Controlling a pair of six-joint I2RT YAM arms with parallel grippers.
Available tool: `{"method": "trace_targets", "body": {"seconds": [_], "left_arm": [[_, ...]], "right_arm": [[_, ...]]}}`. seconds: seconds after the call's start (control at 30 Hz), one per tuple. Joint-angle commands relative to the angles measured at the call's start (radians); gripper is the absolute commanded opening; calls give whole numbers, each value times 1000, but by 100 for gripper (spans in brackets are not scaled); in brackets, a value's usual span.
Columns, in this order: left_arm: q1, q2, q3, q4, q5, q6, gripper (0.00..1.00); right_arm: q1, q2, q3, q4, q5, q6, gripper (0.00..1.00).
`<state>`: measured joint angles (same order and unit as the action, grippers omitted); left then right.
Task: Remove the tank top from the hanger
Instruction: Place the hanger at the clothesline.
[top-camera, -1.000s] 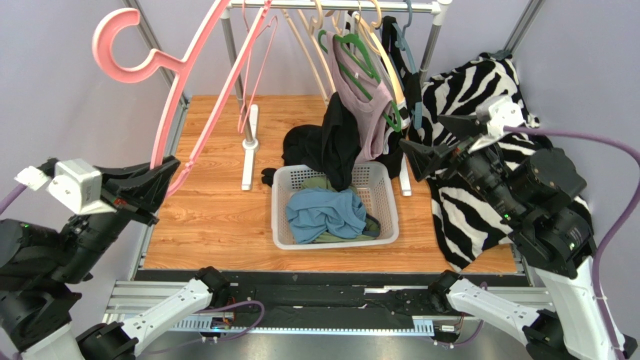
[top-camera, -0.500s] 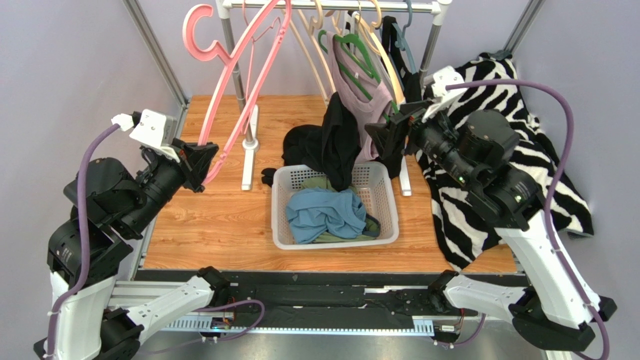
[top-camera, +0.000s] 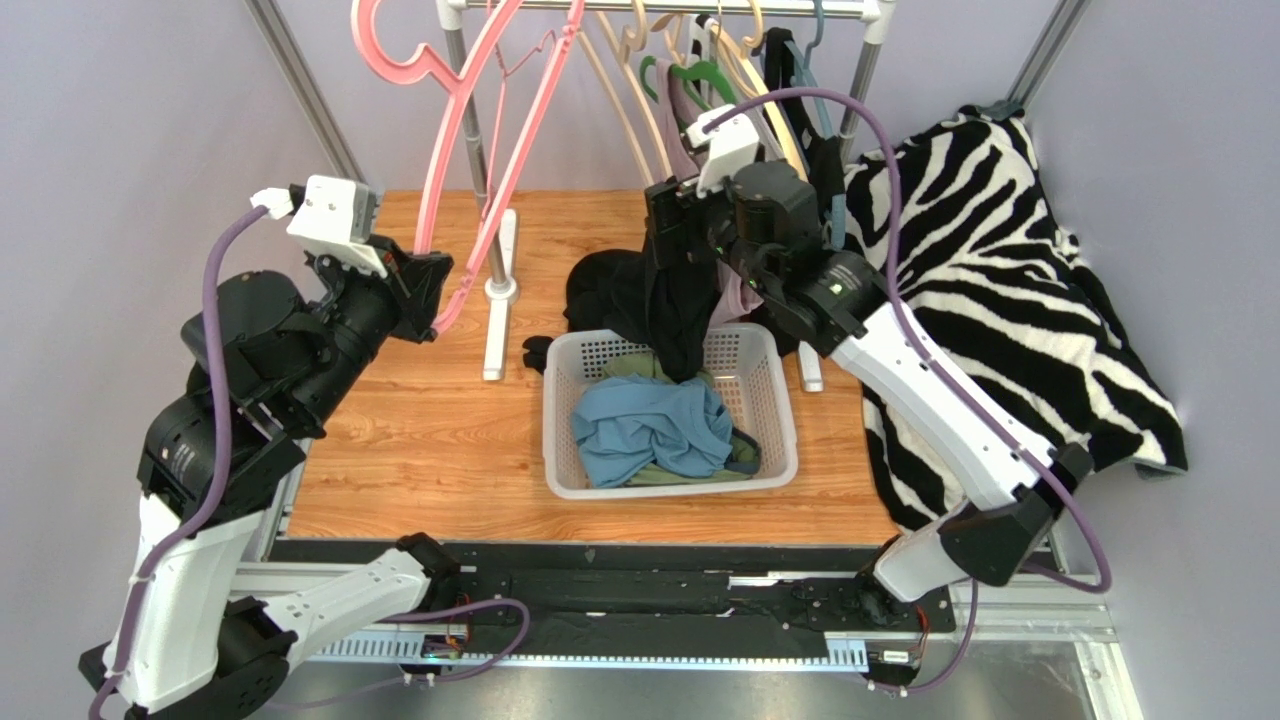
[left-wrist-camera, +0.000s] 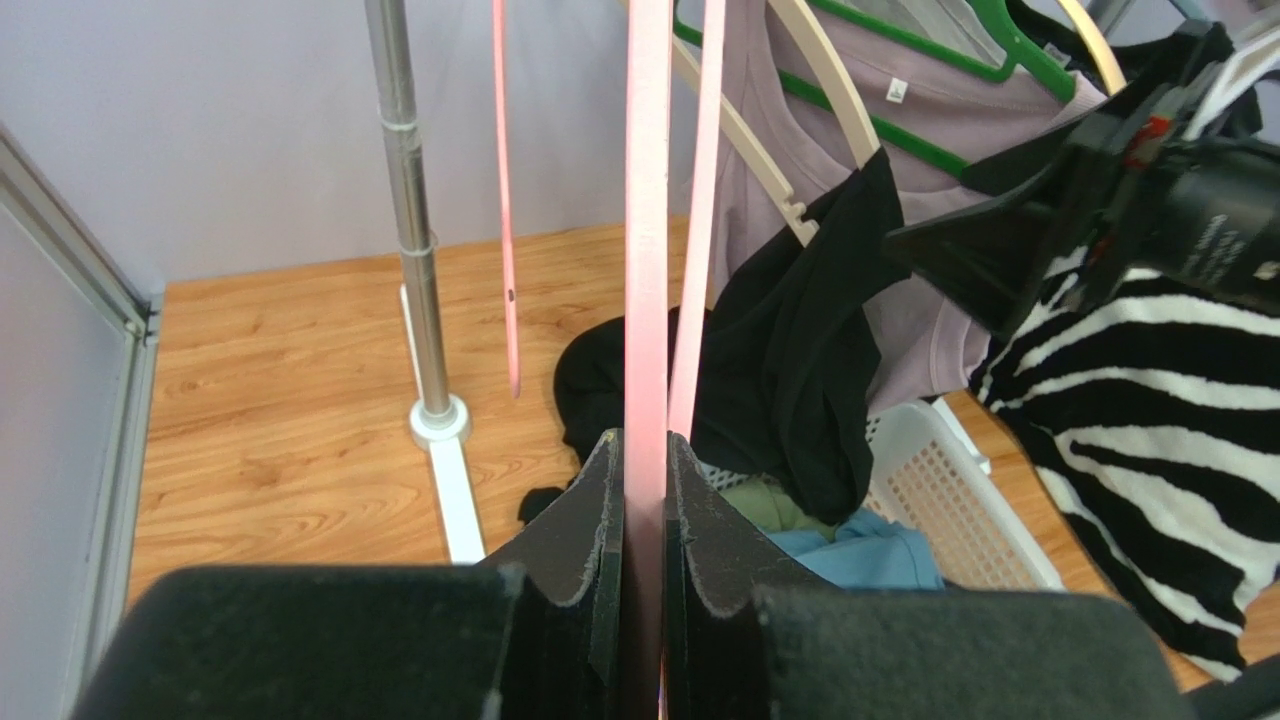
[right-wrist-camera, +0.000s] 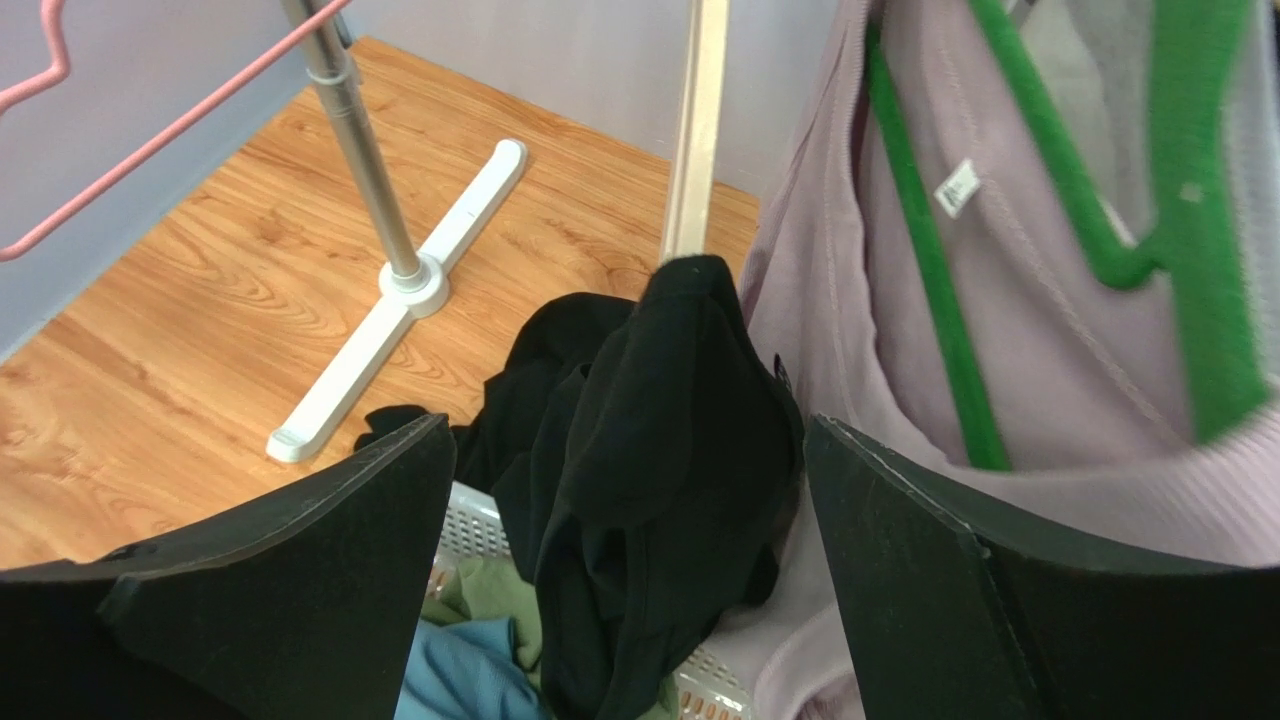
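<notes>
Tank top (right-wrist-camera: 1052, 345): pale mauve, ribbed knit, sleeveless. A small white label is sewn inside the neckline. The garment is still mounted on the green hanger (right-wrist-camera: 1202, 225), with the fabric draped over both hanger arms and falling freely below them. The lower hem sags in a loose curve.

Green hanger: plastic, with flat sloping arms inside the garment's shoulder openings. It is suspended from the rail (top-camera: 661, 9) at the far side of the bench. In the top view most of the tank top is hidden; only mauve patches show.
</notes>
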<state>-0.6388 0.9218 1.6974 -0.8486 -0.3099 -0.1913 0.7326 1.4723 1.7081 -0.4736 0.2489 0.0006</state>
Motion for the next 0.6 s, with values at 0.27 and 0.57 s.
{"method": "trace_targets", "body": {"seconds": [0.27,0.57], "left_arm": [[5,69,22,13,-23,-62,0],[5,35,21,19,-8,-20,0]], "right_arm": [[8,102,110,104,67,-8,89],[10,177,113,125,67,39,75]]}}
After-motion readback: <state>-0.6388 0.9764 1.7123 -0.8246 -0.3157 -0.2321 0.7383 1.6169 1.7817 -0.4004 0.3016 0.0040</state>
